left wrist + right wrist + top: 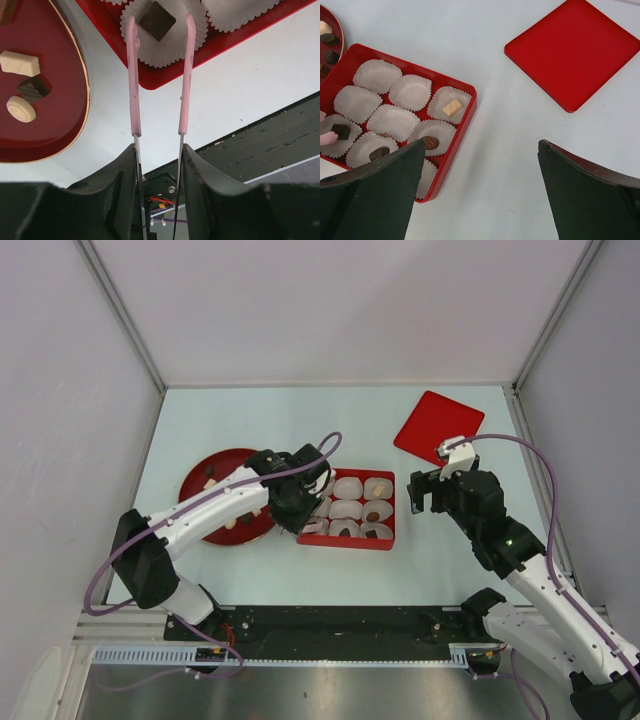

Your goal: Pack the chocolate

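My left gripper (159, 150) is shut on the pink-tipped tongs (134, 90). The tong tips stand apart on either side of a dark square chocolate (157, 20) that lies in a white paper cup (165, 52) at the near-left corner of the red box (345, 543). More chocolates lie on the red plate (60, 75): a white bar (20, 63), a dark piece (34, 90) and a cream round (21, 109). In the box a tan cube (452, 107) and two brown rounds (430, 143) sit in cups. My right gripper (481, 145) is open and empty, right of the box.
The red square lid (438, 426) lies at the back right, behind my right gripper (428, 495). The red plate (200, 480) sits just left of the box, under my left arm. Grey walls enclose the table on three sides.
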{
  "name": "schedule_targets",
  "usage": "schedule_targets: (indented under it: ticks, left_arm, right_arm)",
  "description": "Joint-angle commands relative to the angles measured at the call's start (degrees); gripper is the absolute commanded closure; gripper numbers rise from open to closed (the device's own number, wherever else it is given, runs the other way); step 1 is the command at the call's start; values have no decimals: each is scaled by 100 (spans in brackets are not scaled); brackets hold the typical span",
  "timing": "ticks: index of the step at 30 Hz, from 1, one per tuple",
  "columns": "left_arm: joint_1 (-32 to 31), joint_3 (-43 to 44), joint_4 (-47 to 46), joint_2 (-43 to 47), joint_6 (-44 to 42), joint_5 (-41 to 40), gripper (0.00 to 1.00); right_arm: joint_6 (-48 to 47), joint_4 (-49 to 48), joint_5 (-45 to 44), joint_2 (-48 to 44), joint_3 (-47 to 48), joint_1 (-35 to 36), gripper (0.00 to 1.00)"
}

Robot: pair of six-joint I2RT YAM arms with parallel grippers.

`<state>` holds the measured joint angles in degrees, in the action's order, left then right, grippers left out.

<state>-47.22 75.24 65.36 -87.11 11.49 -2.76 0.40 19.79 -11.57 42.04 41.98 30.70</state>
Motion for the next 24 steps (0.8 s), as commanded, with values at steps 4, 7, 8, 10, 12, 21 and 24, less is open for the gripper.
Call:
schedule_targets:
  ticks: [4,7,8,10,12,21,24]
  left_arm:
    - [-41,376,-67,466,152,-285,59]
    - [11,473,-76,642,301,-523,60]
    - [29,482,-85,730,345,-645,60]
    - [99,483,-76,844,494,-804,61]
    - [230,456,-59,1002,678,-988,61]
    - [986,-114,126,1609,1390,-1226,62]
    - [1206,-518,161,1741,1479,-1244,63]
  right_arm:
    - [-32,-212,-64,-100,-32,33,0]
    - [-23,-213,-56,-108,-32,33,0]
    - [-23,-221,-47,-117,-32,33,0]
    - [-32,-221,-47,-126,-32,50,0]
    - [-23,-221,-47,-135,-32,42,0]
    - [-23,-230,15,-126,-32,59,0]
    - [-14,-230,41,-117,-32,68,0]
